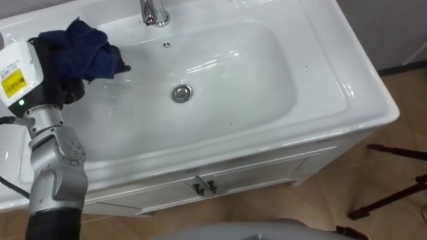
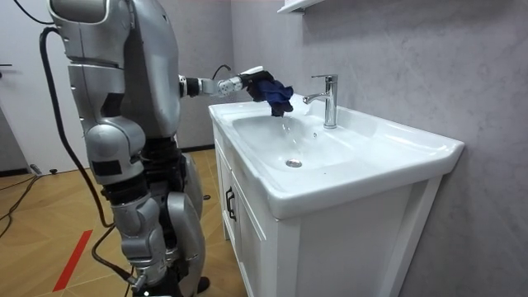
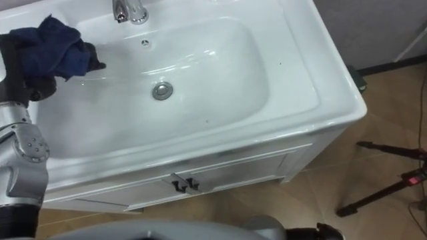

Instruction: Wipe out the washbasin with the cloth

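Nearest the robot are the white cabinet doors with their two dark handles (image 1: 205, 187), under the front rim of the basin (image 1: 360, 93). The robot stands at an angle to this vanity. The basin's long axis runs left to right across the eye views, and its right end sits slightly farther from the camera. The bowl is a rounded rectangle along the same line, with the drain (image 1: 181, 93) near its middle and a small overflow hole (image 1: 167, 45) behind it.

At the bowl's left end the left hand (image 1: 67, 88) has its dark fingers curled round a bunched dark blue cloth (image 1: 83, 50). The folds cover most of the fingers. The wad has no clear long axis. A dark tip juts right toward the drain, and I cannot tell whether it is cloth or finger. In the room view a corner of the cloth droops toward the bowl, and contact with the porcelain cannot be made out.

Farthest back, the chrome faucet (image 1: 154, 12) is cut off by the top edge.
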{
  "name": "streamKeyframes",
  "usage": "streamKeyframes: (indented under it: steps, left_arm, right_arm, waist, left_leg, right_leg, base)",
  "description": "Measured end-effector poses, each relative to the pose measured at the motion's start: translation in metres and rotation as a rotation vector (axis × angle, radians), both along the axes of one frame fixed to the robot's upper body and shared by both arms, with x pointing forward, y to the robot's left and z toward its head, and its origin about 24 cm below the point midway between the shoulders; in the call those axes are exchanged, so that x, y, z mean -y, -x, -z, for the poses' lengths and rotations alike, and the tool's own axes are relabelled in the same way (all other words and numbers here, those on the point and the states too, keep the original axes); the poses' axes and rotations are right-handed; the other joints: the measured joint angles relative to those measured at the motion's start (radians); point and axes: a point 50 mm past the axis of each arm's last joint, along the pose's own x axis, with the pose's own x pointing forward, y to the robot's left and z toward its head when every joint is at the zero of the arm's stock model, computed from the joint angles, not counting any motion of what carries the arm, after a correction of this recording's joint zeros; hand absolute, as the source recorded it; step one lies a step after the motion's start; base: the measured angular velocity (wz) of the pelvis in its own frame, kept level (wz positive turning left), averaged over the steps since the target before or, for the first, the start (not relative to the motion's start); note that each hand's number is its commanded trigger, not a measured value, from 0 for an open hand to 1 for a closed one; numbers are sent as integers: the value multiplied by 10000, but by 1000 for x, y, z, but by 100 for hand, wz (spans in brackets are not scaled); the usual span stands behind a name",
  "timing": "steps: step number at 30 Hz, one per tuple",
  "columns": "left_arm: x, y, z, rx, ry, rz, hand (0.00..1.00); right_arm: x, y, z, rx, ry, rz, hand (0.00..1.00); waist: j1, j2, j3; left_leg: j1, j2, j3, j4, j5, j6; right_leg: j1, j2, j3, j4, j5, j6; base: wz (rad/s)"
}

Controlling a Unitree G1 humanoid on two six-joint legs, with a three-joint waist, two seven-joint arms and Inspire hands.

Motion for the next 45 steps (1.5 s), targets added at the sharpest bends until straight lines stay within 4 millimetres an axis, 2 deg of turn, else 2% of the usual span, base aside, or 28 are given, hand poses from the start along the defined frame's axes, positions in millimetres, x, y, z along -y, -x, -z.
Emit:
streamKeyframes:
  steps: [3, 16, 22, 27, 29, 33, 34, 35, 36, 37, 45]
  left_arm:
    - [-6, 2, -2, 78, -37, -252, 100]
    - [-22, 12, -3, 15, -111, -1067, 100]
    - [-31, 32, 14, -820, -46, -1516, 100]
    - [-33, 36, 18, -984, 54, -1642, 100]
    - [-33, 37, 19, -970, 140, -1664, 100]
    - [-33, 37, 19, -970, 146, -1664, 100]
    - [-33, 37, 19, -976, 156, -1664, 91]
    - [-33, 38, 20, -1002, 161, -1670, 51]
    - [-33, 38, 20, -1017, 161, -1675, 51]
    - [-33, 39, 20, -1027, 168, -1679, 0]
    - [-34, 40, 25, -1207, 233, -1753, 0]
  right_arm:
    - [1, 5, 0, -124, 75, 2, 0]
    - [6, 15, -1, -304, 212, -51, 0]
    - [7, 15, -2, -258, 252, -73, 0]
    - [8, 15, -2, -321, 296, -204, 0]
    - [9, 16, -2, -353, 331, -239, 0]
    - [9, 17, -2, -393, 347, -230, 0]
    - [10, 17, -3, -400, 348, -221, 0]
    - [10, 18, -3, -404, 343, -219, 0]
    - [9, 18, -3, -406, 340, -219, 0]
    - [9, 18, -2, -406, 336, -229, 0]
    - [9, 21, -2, -652, 253, -220, 0]
  waist:
    - [145, 61, -31]
    - [900, 129, -11]
    - [919, 142, -19]
    - [940, 158, -32]
    - [935, 200, -72]
    - [922, 233, -98]
    - [905, 228, -97]
    - [903, 220, -92]
    - [903, 214, -91]
    - [900, 202, -87]
    - [862, 110, -41]
  left_leg:
    - [-4, -10, -101, 0, 0, 0]
    - [73, -35, -167, -10, 0, 0]
    - [39, -84, -397, -1, 0, 0]
    - [7, -91, -433, 6, 0, 0]
    - [-5, -92, -460, 6, 0, 0]
    - [12, -90, -468, 9, 1, -1]
    - [47, -89, -480, 12, 1, -1]
    - [68, -89, -490, 11, 1, -1]
    - [76, -89, -494, 10, 1, -1]
    - [85, -90, -504, 9, 1, -1]
    - [107, -91, -478, 4, 0, -1]
  right_leg:
    - [7, -3, -19, -3, 1, 1]
    - [165, -32, -172, -12, -13, 23]
    - [176, -70, -331, -7, -41, 67]
    - [172, -77, -418, 2, -45, 73]
    - [182, -76, -418, 9, -45, 73]
    - [186, -73, -411, 11, -45, 72]
    - [191, -73, -409, 13, -45, 72]
    - [204, -73, -398, 14, -45, 72]
    - [209, -73, -391, 15, -45, 72]
    - [218, -76, -392, 13, -45, 72]
    - [234, -81, -390, 12, -45, 73]
  base:
    - [0]
    - [3]
    - [10]
    - [7]
    - [0]
    - [0]
    - [0]
    - [0]
    - [0]
    - [0]
    - [0]
